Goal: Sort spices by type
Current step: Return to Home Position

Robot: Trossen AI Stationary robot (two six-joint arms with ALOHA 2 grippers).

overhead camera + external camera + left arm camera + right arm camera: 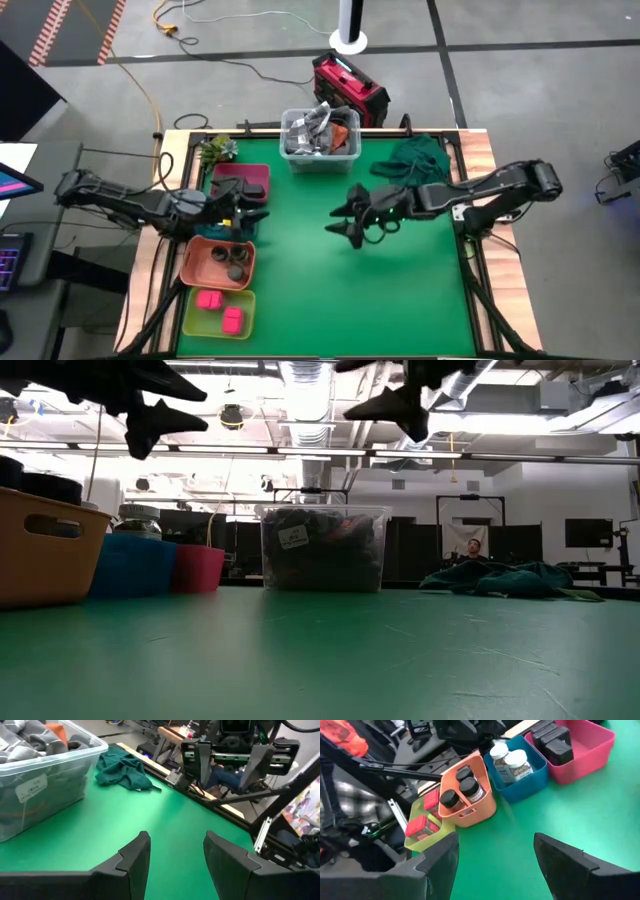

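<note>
Spices (469,785) sorted: dk jars (449,798), white-top jars (515,758), blk boxes (558,748), pink-red boxes (420,827).

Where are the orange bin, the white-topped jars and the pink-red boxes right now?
orange bin (487,797): right wrist view, on its outer wall.
white-topped jars (517,756): right wrist view, on one jar's white lid.
pink-red boxes (418,827): right wrist view, on one box's top.

Left hand (258,214), right hand (338,222) — both spread.
</note>
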